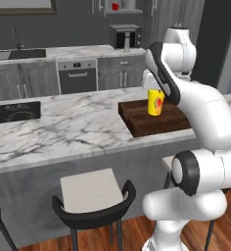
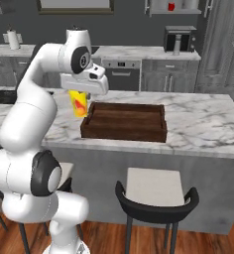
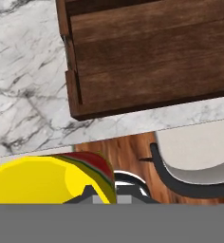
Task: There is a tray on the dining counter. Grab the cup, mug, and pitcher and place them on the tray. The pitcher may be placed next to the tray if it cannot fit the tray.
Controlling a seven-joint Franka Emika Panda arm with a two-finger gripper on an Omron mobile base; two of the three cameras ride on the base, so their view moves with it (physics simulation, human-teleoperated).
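With my gripper clamped on the cup, I should clear the tray rim near its corner before lowering.

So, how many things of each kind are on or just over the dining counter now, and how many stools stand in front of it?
Trays: 1
Yellow cups, held in the shut gripper: 1
Stools at the counter, counted from the left base view: 3
Total: 5
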